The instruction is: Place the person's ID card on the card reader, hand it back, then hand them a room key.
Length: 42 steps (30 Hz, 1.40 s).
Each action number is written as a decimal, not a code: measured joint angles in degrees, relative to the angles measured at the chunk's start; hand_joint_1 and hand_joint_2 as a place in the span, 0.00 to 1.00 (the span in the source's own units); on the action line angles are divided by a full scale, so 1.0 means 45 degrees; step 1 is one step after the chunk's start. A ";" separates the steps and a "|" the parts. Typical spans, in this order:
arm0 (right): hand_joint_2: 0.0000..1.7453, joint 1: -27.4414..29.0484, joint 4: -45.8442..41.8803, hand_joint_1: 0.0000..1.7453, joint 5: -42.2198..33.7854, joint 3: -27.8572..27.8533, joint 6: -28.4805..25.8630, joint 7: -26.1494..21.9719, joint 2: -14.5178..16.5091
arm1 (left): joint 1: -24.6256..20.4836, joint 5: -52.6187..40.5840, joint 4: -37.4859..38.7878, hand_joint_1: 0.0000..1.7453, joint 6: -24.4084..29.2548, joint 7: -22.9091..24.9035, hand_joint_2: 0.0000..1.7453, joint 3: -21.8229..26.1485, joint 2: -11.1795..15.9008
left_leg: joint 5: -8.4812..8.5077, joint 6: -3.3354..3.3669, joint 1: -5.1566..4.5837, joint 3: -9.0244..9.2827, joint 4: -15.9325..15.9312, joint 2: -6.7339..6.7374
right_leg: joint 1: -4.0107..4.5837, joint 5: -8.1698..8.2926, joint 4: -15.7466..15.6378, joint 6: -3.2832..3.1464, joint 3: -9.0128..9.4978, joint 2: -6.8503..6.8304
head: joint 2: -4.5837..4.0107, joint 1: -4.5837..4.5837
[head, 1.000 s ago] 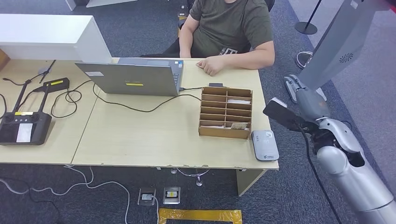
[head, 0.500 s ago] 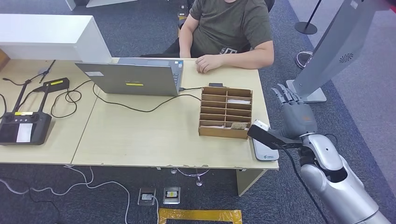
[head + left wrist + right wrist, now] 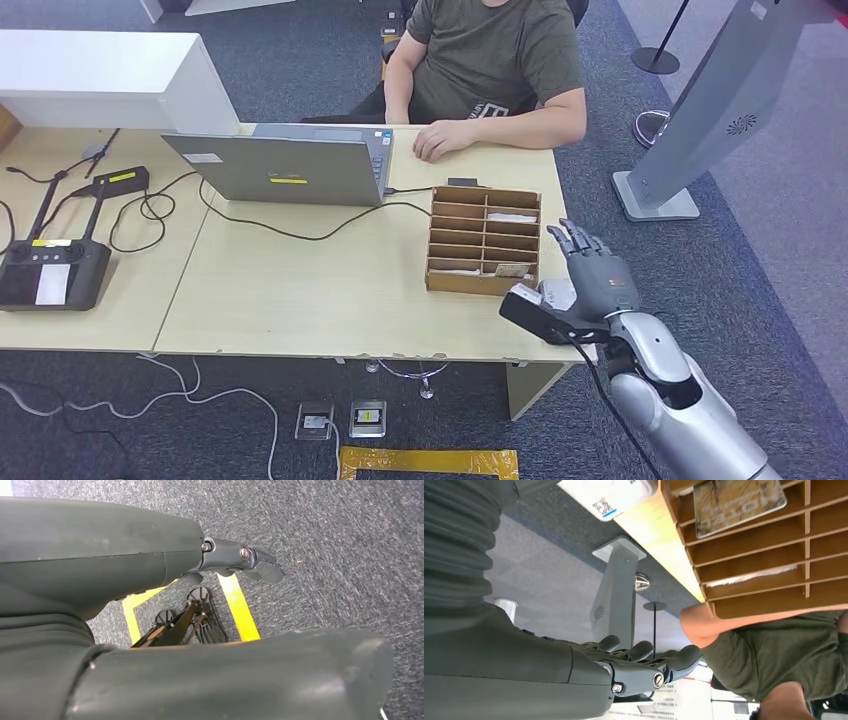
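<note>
The grey card reader [image 3: 557,294] lies at the table's front right corner, mostly hidden under my right hand [image 3: 592,278]. That hand hovers over it with fingers stretched out and apart, holding nothing. In the right wrist view the card reader [image 3: 606,495] shows white with a blue mark, and the fingers [image 3: 644,652] point out past the table edge. The wooden slotted card box [image 3: 484,240] stands just left of the reader, with a key card [image 3: 512,269] in a front slot. The person's hand [image 3: 437,140] rests on the far table edge. My left hand [image 3: 235,562] hangs above the floor, holding nothing.
An open grey laptop [image 3: 285,165] with a trailing cable sits mid-table. A black controller [image 3: 50,275] and cables lie at the left. A grey kiosk stand [image 3: 700,120] rises on the floor to the right. The bare tabletop [image 3: 300,290] spreads in front of the laptop.
My right hand has swung down and leftward from beside the table, out by the kiosk base, to above the card reader. The person's hand shifted slightly left.
</note>
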 joint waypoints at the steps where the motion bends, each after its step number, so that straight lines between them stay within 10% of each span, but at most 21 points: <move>1: 1.00 0.0025 0.0033 0.00 0.0079 -0.0001 0.0012 0.0021 0.0070 | -0.0013 0.0000 0.0000 0.00 0.0023 0.0006 0.00 0.0000 0.0002 | 0.0000 0.0000 0.0000 0.0000 0.0000 0.0000 | 0.0000 0.0000 0.0000 0.0000 0.0000 -0.0001 | 0.0000 -0.0001; 14: 1.00 0.0397 0.0168 0.00 0.2980 -0.0141 0.0120 -0.0364 0.0814 | 0.0052 0.0000 0.0022 0.00 -0.0463 -0.0741 0.00 0.0000 0.0198 | 0.0000 -0.0001 0.0000 0.0000 -0.0001 0.0002 | 0.0000 0.0000 0.0002 -0.0001 0.0000 0.0002 | 0.0000 -0.0004; 42: 1.00 0.0592 0.0135 0.00 0.3095 -0.0831 0.0471 -0.0686 0.1373 | 0.0073 0.0000 0.0063 0.00 -0.0635 -0.1061 0.00 -0.0240 0.0259 | 0.0001 -0.0001 -0.0001 0.0001 0.0000 0.0001 | 0.0000 0.0000 0.0001 0.0000 0.0003 0.0001 | 0.0000 0.0001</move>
